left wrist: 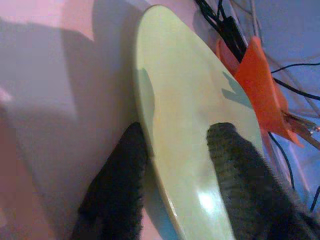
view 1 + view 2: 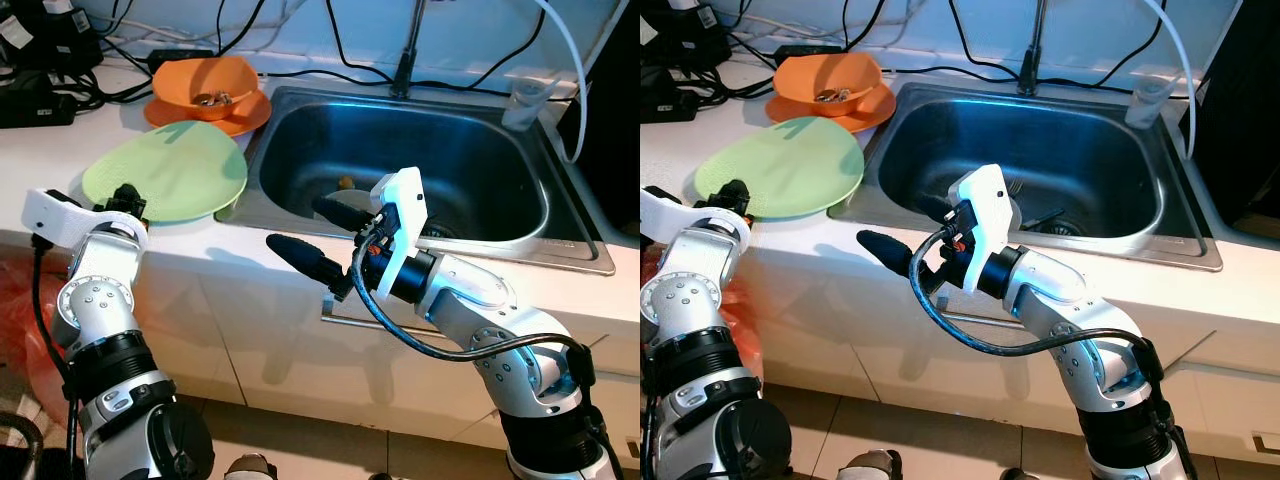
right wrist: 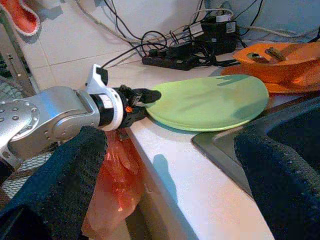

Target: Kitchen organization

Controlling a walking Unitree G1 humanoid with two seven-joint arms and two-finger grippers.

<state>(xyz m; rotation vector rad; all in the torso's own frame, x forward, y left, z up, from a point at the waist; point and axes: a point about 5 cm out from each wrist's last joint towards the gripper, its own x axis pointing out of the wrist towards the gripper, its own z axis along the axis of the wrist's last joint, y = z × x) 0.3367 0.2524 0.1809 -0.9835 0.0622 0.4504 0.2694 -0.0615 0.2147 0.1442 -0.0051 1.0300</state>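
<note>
My left gripper (image 1: 175, 165) is pinching the near rim of the green plate (image 2: 170, 175), one finger (image 1: 117, 185) under it and one on top, the plate lying flat on the white counter (image 2: 60, 150) just left of the steel sink (image 2: 400, 170). My right gripper (image 2: 320, 235) is hovering spread wide and holding nothing over the sink's front edge, pointing toward the plate. Behind the plate an orange bowl (image 2: 205, 85) is sitting on an orange plate (image 2: 235, 118), with cables (image 3: 170, 45) by the wall.

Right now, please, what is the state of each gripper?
Left gripper: fingers astride the rim of the round light-green plate; shut or not cannot be told.
Right gripper: open, holding nothing.
</note>
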